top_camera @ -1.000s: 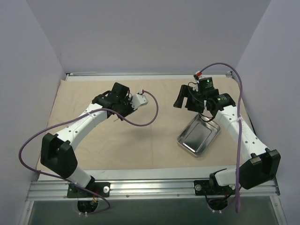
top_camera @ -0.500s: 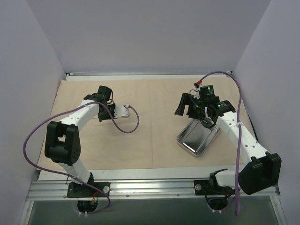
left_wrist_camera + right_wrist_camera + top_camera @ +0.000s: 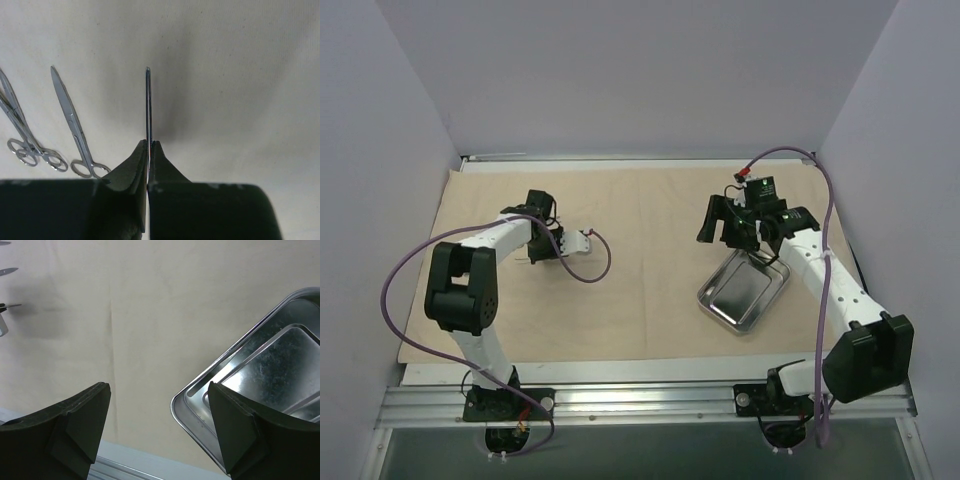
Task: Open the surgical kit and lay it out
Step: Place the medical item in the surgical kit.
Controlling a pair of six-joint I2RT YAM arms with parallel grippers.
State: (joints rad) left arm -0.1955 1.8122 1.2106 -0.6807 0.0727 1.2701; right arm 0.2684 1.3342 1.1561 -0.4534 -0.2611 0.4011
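The surgical kit's beige cloth [image 3: 640,300] lies spread flat over the table. Its steel tray [image 3: 743,292] sits on the right part, lying at an angle and holding nothing. My left gripper [image 3: 532,256] hangs low over the cloth's left part. In the left wrist view the left gripper [image 3: 149,142] is shut on a thin metal instrument [image 3: 148,100] seen edge-on, tip pointing away. To its left, scissors [image 3: 75,125] and forceps [image 3: 20,132] lie on the cloth. My right gripper [image 3: 718,232] stands open above the tray's far corner. Nothing is between the right gripper's [image 3: 157,390] fingers, and the tray [image 3: 260,370] lies below on the right.
A metal rail [image 3: 650,400] runs along the table's near edge, with both arm bases on it. Purple cables [image 3: 590,265] loop off each arm. Grey walls close in the left, back and right sides. Instrument tips [image 3: 10,271] show at the right wrist view's left edge.
My left arm has folded back and swung left, carrying the instrument from mid-cloth to the cloth's left part. The right gripper has shifted only slightly and stays open.
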